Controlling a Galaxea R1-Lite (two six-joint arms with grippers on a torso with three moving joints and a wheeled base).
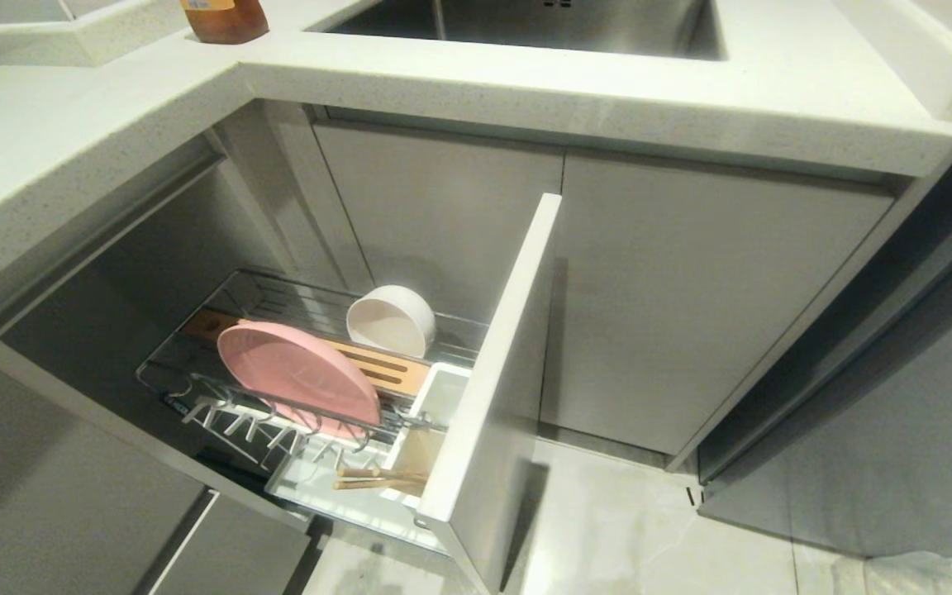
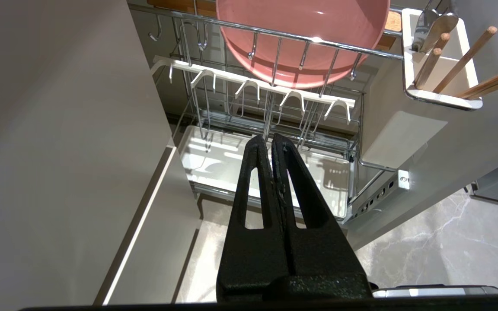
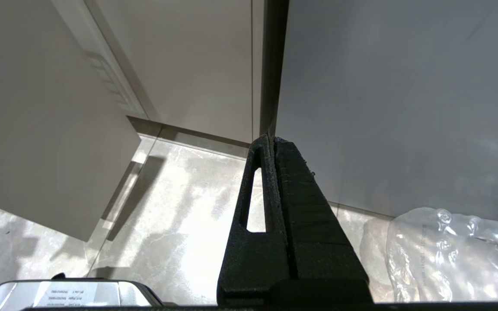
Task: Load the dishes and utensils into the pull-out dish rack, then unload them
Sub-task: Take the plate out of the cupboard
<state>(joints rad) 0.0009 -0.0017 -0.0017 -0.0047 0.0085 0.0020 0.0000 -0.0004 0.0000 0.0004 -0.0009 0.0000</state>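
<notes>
I am holding my left gripper (image 2: 270, 142) pinched together and empty, low before the pull-out dish rack (image 2: 275, 43), where the pink plate (image 2: 301, 26) is leaning just above and beyond my fingertips, propped by the wires for draining.
</notes>
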